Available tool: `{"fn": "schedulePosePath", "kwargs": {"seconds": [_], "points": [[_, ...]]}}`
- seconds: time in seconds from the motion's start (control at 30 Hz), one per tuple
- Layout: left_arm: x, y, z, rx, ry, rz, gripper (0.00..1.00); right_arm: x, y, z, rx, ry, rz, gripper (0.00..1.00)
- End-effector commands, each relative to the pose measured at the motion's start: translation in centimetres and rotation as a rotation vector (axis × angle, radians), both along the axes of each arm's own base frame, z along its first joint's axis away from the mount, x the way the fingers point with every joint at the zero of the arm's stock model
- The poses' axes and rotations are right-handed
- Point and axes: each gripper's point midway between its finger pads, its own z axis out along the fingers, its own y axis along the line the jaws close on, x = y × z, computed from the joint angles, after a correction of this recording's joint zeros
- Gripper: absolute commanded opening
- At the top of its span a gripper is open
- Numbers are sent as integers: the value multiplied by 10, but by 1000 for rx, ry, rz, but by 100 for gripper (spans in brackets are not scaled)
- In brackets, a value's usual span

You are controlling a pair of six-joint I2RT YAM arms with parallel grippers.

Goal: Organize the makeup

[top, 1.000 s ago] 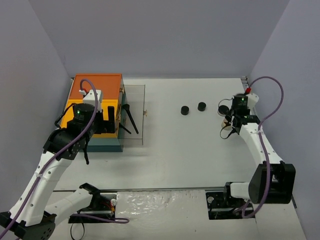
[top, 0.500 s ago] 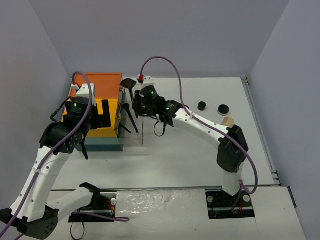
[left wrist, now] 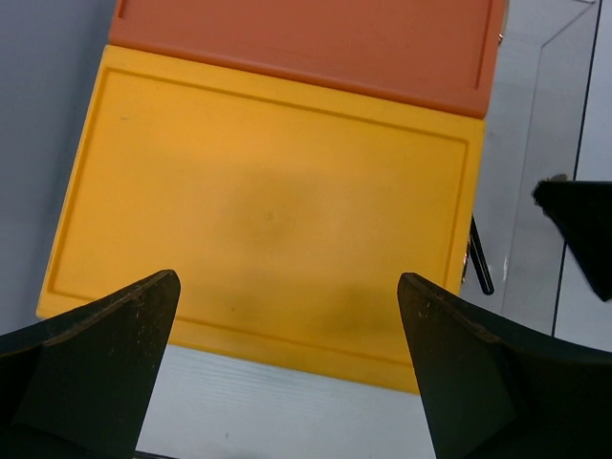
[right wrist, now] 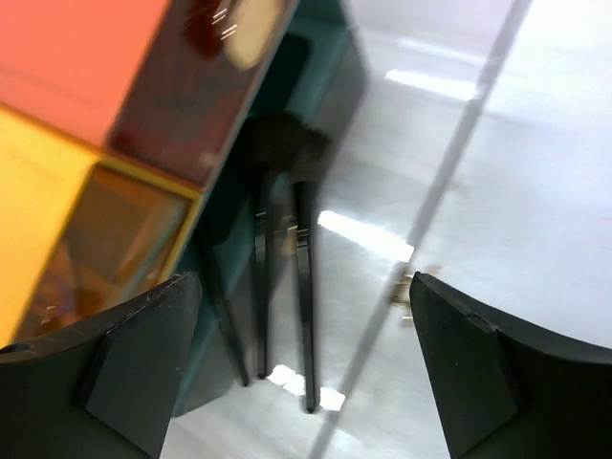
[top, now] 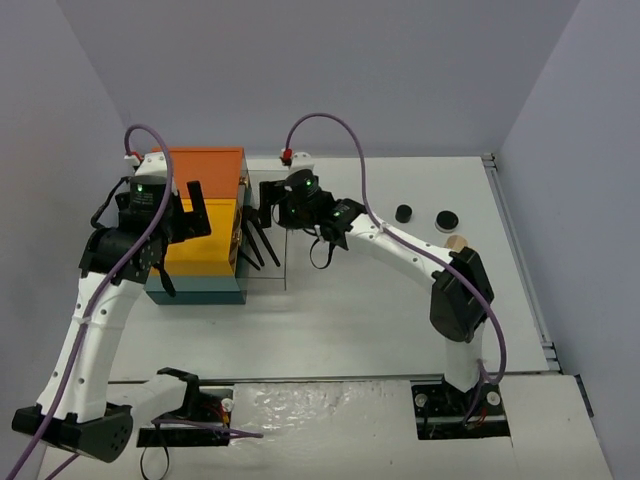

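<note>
Above the yellow top of the box (top: 205,250), the left gripper (left wrist: 287,280) hangs, jaws wide and empty. Beside the box, the right gripper (right wrist: 304,277) gapes empty over black brushes (right wrist: 305,325).

A white table (top: 400,300) takes up the whole bottom of a small booth. Three plain lavender-grey walls close it in: the back wall (top: 320,70), the left wall (top: 50,140) and the right wall (top: 590,150). The light is soft and even, with faint shadows. In the right wrist view the glossy tabletop shows bright streaks.
</note>
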Motion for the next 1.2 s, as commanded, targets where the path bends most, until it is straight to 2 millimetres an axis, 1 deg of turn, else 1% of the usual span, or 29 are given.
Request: {"fn": "schedulePosePath", "kwargs": {"seconds": [0.0,0.03,0.1,0.13,0.2,0.3,0.37,0.47,0.5,0.57,0.63,0.7,0.77,0.83,0.9,1.0,1.1,1.17], "points": [[40,7,27,-68,-102,16,97,37,-76,67,43,-127,-130,96],[46,11,27,-75,-107,25,97,42,-88,62,20,-121,-146,98],[58,14,24,-88,-104,21,97,49,-112,43,-39,-87,-180,100],[63,17,23,-92,-105,27,97,51,-120,32,-64,-69,-188,100],[73,17,15,-98,-85,19,97,56,-135,13,-101,-37,-207,100],[84,17,2,-97,-62,12,97,60,-143,-20,-152,15,-219,100],[90,16,-11,-96,-31,10,97,62,-139,-36,-164,43,-202,100],[93,13,-26,-99,7,0,97,64,-125,-48,-155,69,-163,100],[94,12,-29,-104,15,-6,97,64,-116,-58,-161,83,-143,100],[95,9,-40,-117,40,-10,97,65,-97,-56,-154,73,-102,100],[95,7,-45,-127,48,-13,97,63,-80,-61,-150,75,-65,100],[95,7,-51,-136,57,-7,97,60,-59,-60,-128,76,-18,100],[94,2,-55,-156,66,-19,97,55,-37,-54,-106,64,28,100],[94,0,-59,-170,75,-27,97,49,-22,-55,-99,64,60,100],[92,-2,-64,-178,82,-31,97,44,0,-50,-72,57,104,100],[92,-6,-67,-194,86,-41,97,36,26,-47,-23,65,160,100],[90,-10,-73,-220,93,-51,97,33,45,-44,43,61,192,100],[89,-12,-75,-227,96,-54,97,31,54,-44,76,63,216,100]]}}
